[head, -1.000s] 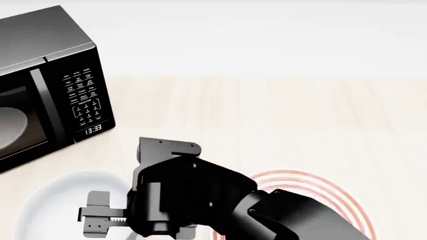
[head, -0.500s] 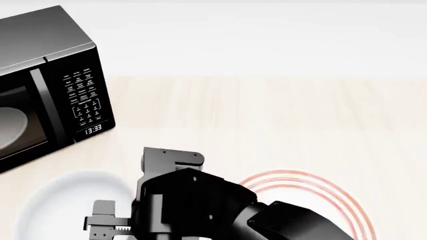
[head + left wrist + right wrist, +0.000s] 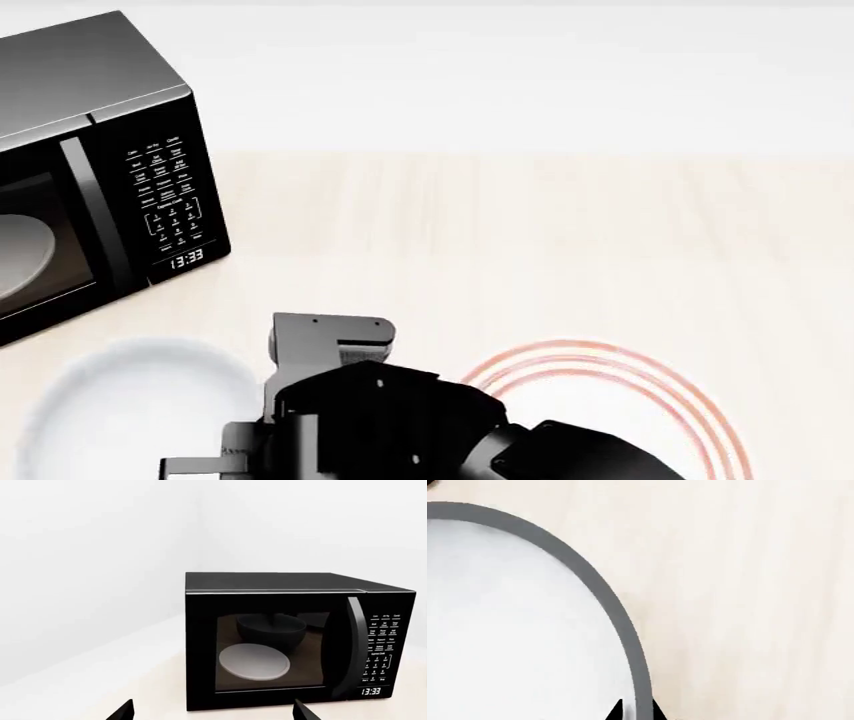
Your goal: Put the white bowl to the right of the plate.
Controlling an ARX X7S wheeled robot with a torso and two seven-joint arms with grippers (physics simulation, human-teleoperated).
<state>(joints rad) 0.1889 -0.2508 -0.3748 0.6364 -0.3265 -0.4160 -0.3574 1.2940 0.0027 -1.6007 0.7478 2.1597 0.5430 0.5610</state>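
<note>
Since the earlier frames, our right arm (image 3: 400, 420) has moved lower in the head view, and more of the plate's red rings is now uncovered. We see the white bowl (image 3: 127, 410) at the lower left of that view, on the pale wooden surface (image 3: 534, 240), in front of the black microwave (image 3: 94, 160). The plate (image 3: 627, 385) lies on the same surface to the right of the bowl, so the bowl is at the plate's left side, with our right arm between them and covering part of both.

The right wrist view looks almost straight down on the bowl's rim (image 3: 607, 605). Two dark fingertips (image 3: 615, 712) of the right hand (image 3: 635, 713) stand one on each side of that rim (one inside the bowl, one outside), very close to it. We cannot tell whether they already press on the wall.

The left wrist view faces the microwave door (image 3: 273, 650), where a greyish turntable disc (image 3: 254, 661) shows behind the glass and the clock (image 3: 370, 691) reads 13:33. Two finger tips (image 3: 122, 712) of the left hand (image 3: 212, 713) stand wide apart, with nothing between them.
</note>
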